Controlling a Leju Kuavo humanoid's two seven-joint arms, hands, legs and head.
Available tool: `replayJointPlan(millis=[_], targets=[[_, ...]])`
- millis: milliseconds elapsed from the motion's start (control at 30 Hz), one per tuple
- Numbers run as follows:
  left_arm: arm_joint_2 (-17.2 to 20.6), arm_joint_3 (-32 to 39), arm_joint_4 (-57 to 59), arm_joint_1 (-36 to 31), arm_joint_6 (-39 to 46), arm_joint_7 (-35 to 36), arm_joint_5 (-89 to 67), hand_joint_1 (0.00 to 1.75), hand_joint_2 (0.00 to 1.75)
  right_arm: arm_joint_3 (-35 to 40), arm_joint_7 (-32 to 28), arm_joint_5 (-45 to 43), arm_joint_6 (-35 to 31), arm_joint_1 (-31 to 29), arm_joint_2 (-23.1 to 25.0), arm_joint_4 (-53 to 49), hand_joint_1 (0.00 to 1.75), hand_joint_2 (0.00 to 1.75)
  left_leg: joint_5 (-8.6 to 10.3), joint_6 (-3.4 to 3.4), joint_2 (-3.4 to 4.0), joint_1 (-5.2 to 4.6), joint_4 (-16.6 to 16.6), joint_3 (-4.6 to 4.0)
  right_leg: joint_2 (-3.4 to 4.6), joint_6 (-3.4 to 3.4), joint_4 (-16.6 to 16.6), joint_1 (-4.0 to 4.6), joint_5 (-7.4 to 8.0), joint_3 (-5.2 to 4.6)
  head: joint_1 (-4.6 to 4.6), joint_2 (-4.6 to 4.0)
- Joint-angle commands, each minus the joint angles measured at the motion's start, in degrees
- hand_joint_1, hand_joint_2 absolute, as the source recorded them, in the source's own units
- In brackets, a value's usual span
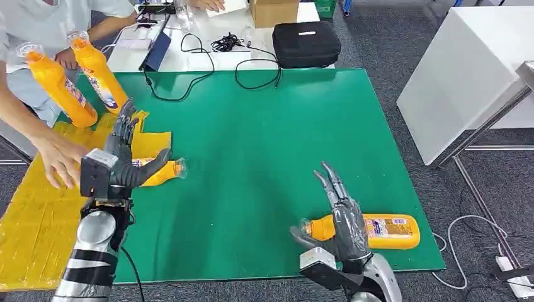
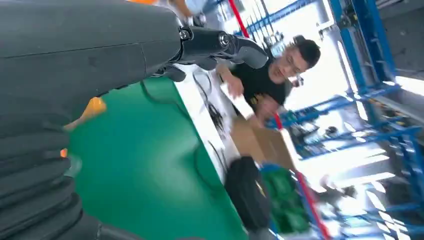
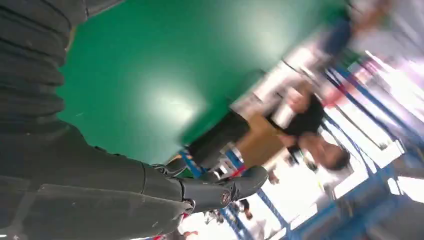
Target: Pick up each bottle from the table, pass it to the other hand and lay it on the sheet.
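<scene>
Partly hidden behind the spread-fingered, empty left hand (image 1: 123, 157): an orange bottle (image 1: 162, 171) lying at the yellow sheet's (image 1: 38, 220) edge nearest the green mat (image 1: 264, 145). Also half covered, by the open-fingered right hand (image 1: 340, 217): a second bottle (image 1: 378, 231) lying on the mat. Standing upright on the sheet's far end beside a person (image 1: 38, 75): two more bottles (image 1: 75, 78), orange-filled.

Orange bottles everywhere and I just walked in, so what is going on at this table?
The robot's left hand is open by an orange bottle lying at the yellow sheet's edge. Its right hand is open, fingers spread, over another orange bottle lying on the green mat. A person's hand rests on the sheet, near two bottles standing upright at its far end.
</scene>
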Motion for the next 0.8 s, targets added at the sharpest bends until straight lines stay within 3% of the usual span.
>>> replayJointPlan(millis=[33,133,500,600,800], targets=[[-1.7,0.6,-8.6,8.8,-0.9,-3.1,6.1,0.0,1.75,-3.6,9.3,1.5,7.4,7.3,-23.2,-4.7,0.0,1.75,-0.24,0.04,-0.18,-0.03,0.0,0.36,-0.24,0.05,-0.1,-0.02,-0.25,0.46,0.0,0.0],[-1.8,0.1,-10.0,9.0,-2.3,-4.0,9.9,0.0,1.75,-9.2,10.0,-2.4,11.0,10.0,-28.2,-5.2,0.0,1.75,-0.23,0.17,-0.28,-0.12,0.1,0.14,-0.21,0.2,0.0,-0.11,-0.26,0.25,-0.02,0.0],[-1.7,-0.6,-10.0,8.4,-2.6,-4.3,10.9,0.0,1.75,-10.2,10.9,-3.9,13.6,9.8,-28.8,-4.5,0.0,1.75,-0.34,0.1,-0.15,-0.12,0.0,0.43,-0.11,0.15,-0.1,-0.12,-0.26,0.48,-0.02,0.0],[-1.6,-2.0,-8.5,6.9,-2.7,-4.0,11.0,0.0,1.75,-11.4,11.3,-6.2,15.7,10.7,-33.3,-3.4,0.0,1.75,-0.35,0.12,-0.16,-0.12,0.0,0.45,-0.13,0.17,-0.1,-0.12,-0.28,0.5,-0.02,0.0],[-2.1,-3.3,-7.0,7.1,-2.3,-3.8,10.4,0.0,1.75,-12.1,11.8,-5.1,15.9,9.0,-30.9,-0.4,0.0,1.75,-0.21,0.19,-0.18,-0.13,0.0,0.28,-0.11,0.2,-0.2,-0.14,-0.15,0.35,-0.02,0.0]])
